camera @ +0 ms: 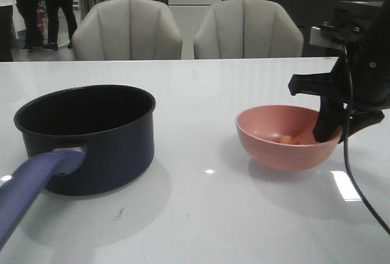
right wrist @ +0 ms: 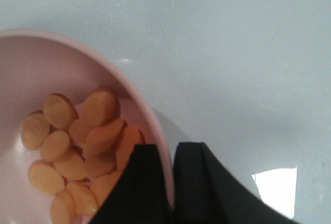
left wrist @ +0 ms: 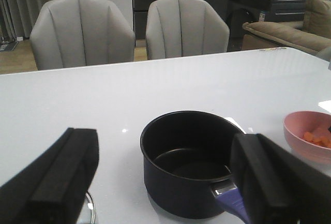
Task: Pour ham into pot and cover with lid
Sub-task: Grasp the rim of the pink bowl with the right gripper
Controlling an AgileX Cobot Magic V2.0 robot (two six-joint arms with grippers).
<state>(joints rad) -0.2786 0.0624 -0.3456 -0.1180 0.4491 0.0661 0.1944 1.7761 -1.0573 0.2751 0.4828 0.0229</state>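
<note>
The dark navy pot (camera: 91, 136) (left wrist: 186, 162) stands empty at the table's left, its purple-blue handle (camera: 36, 178) pointing toward me. To its right a pink bowl (camera: 286, 148) (right wrist: 67, 58) rests on the table and holds several orange-pink ham slices (camera: 287, 139) (right wrist: 77, 141) (left wrist: 318, 137). My right gripper (camera: 338, 131) (right wrist: 173, 157) is shut on the bowl's right rim, one finger inside and one outside. My left gripper (left wrist: 165, 151) is open, held short of the pot with nothing between its fingers. Only a curved shiny edge of the lid (left wrist: 89, 207) shows, beside the left finger.
Two grey chairs (camera: 128, 29) stand behind the table's far edge (camera: 183, 60). A black cable (camera: 353, 178) hangs from the right arm down past the bowl. People stand at the far back left.
</note>
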